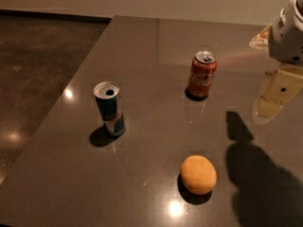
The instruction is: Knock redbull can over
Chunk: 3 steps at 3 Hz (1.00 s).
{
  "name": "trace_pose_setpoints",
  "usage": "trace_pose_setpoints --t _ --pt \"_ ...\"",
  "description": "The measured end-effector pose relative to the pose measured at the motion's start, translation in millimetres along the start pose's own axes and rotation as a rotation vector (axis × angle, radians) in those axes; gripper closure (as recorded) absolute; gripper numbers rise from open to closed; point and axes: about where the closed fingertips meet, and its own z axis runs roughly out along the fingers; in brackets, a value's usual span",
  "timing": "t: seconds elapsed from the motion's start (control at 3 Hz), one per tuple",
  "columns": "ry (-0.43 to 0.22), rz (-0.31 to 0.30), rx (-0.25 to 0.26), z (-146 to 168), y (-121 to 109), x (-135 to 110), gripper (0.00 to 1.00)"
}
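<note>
Standing upright, the redbull can (109, 109) shows blue-silver panels and an opened silver top. The gripper (278, 89) hangs well right of it, spread wide open.

The hand (280, 91), off to the right of the Coca-Cola can (202, 74), has a rounded white-grey shell with small dark recessed spots. Below the shell is a flat pale-yellow piece bearing one dark dot.

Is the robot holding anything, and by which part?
Nothing. The gripper hangs at the right, well apart from the redbull can.
</note>
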Motion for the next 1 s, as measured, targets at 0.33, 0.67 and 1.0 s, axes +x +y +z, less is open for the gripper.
trace_pose_setpoints --t 0.33,0.67,1.0 --pt "-0.001 -0.001 0.002 0 0 0 0.00" --pt "-0.075 -0.038 -0.002 -4 2 -32 0.00" --pt "-0.188 -0.100 -0.029 -5 12 -85 0.00"
